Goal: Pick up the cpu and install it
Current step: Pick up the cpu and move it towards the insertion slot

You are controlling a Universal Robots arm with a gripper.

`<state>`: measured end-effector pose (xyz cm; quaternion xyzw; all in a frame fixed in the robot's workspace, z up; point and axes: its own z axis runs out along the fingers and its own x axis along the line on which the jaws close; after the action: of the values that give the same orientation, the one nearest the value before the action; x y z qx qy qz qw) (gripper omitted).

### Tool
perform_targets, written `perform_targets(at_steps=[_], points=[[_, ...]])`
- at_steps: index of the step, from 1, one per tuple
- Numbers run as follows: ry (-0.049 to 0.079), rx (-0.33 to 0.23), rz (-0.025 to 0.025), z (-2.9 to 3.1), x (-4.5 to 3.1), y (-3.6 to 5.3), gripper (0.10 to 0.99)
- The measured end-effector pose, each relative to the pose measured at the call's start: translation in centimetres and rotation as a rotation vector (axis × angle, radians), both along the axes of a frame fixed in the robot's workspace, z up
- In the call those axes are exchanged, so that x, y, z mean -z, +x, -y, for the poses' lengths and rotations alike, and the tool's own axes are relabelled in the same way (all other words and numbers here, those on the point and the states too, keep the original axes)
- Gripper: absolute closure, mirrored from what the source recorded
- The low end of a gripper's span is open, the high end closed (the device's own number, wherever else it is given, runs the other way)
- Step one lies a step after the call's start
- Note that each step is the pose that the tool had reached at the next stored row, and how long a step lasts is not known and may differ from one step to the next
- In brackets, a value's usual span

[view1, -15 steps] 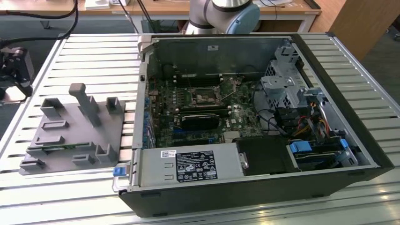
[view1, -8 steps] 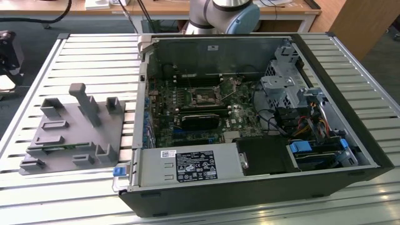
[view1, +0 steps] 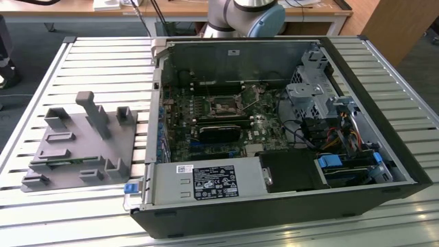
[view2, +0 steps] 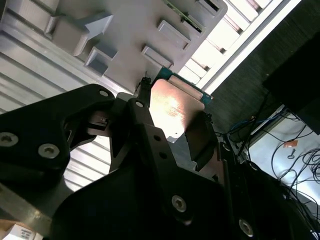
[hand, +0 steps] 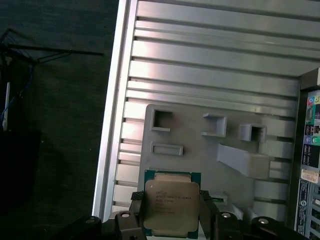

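The cpu (hand: 170,206) is a flat square chip with a silvery metal top and a thin green rim. My gripper (hand: 172,200) is shut on it, one black finger (hand: 138,210) against each of two opposite edges. In both wrist views the chip hangs well above the grey holder plate (hand: 200,145), not touching it. In the second wrist view the cpu (view2: 172,107) shines between the gripper's (view2: 175,112) black fingers. The black square socket frame (view1: 223,107) sits on the motherboard inside the open computer case (view1: 288,46).
The grey holder plate (view1: 75,149) with raised blocks lies on the slatted metal table (view1: 103,56) at the exterior view's left of the case. A green memory stick (view1: 65,162) rests in it. The case holds a drive cage (view1: 312,98), cables and a power supply (view1: 205,182).
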<state>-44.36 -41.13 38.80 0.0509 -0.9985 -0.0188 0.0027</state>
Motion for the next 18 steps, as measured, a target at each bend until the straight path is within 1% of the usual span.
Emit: perform_targets(at_steps=[2,4,14,15,18], points=[[0.0,0.0,-0.0001,-0.01,0.0,0.04,0.557],[0.0,0.0,-0.0018,-0.01,-0.01,0.27,0.557],[0.0,0.0,-0.0205,0.0,0.11,2.71,0.557],[0.0,0.0,-0.0215,0.02,0.12,2.88,0.557],[0.0,0.001,-0.0219,0.11,0.15,3.23,0.557]])
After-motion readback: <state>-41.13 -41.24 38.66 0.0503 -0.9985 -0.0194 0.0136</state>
